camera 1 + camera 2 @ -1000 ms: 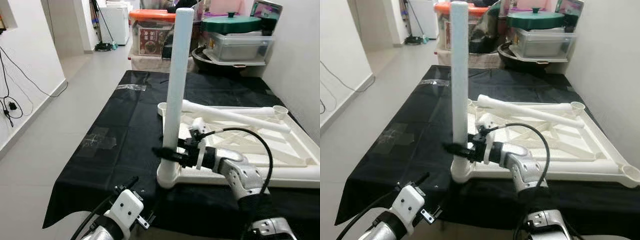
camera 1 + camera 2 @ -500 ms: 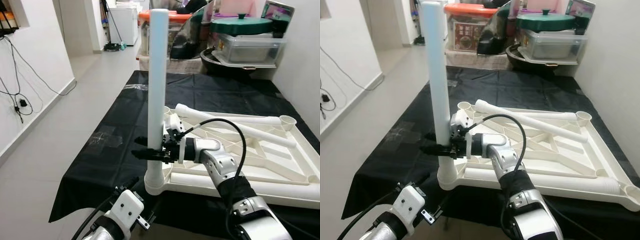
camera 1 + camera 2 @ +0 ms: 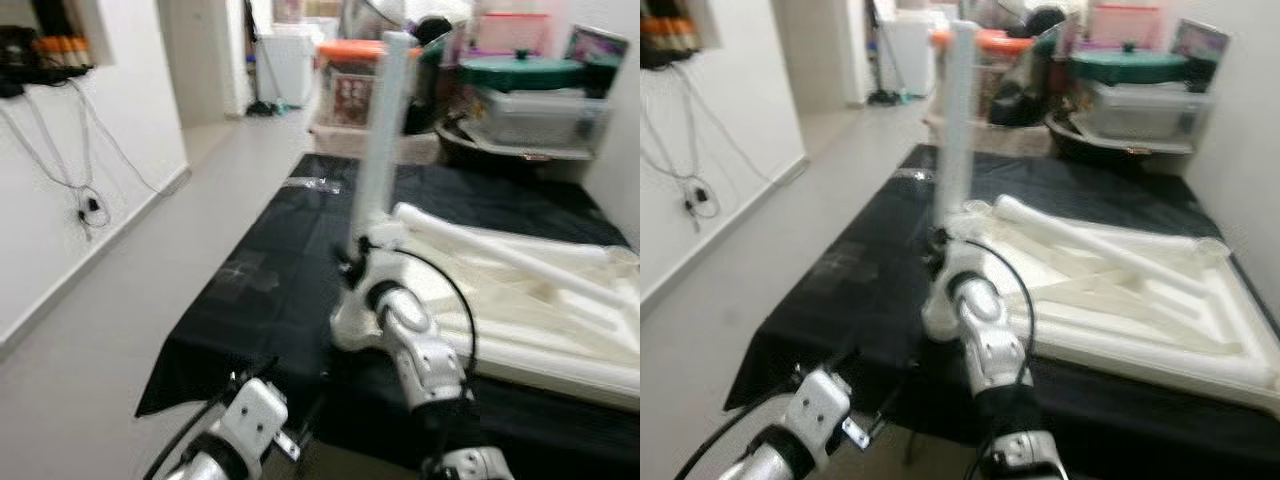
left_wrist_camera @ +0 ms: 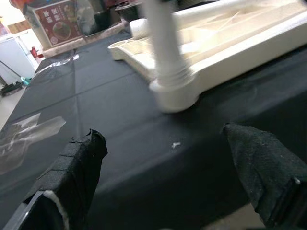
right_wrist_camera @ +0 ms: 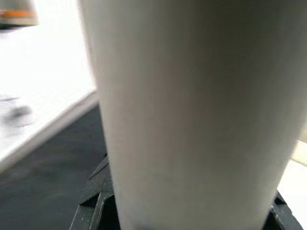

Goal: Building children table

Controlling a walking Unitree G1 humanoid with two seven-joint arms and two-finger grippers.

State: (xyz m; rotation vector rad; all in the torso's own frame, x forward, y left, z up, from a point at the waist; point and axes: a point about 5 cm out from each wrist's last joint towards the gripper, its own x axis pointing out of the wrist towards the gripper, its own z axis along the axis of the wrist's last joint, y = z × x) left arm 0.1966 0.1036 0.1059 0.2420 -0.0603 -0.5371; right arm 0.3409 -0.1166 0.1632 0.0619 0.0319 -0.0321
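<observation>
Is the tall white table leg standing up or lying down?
Standing up. The tall white leg rises straight from a corner socket of the upside-down tabletop, with the right gripper at its lower part. Another leg lies flat.

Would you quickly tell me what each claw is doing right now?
Left claw: open, holding nothing, low before the black mat.
Right claw: closed on the upright table leg.

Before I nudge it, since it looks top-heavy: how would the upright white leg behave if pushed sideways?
The upright leg looks like stiff plastic, so it probably won't flex. It stands tall in the tabletop's corner socket, so it could lever loose. The right gripper at its base probably steadies it.
</observation>
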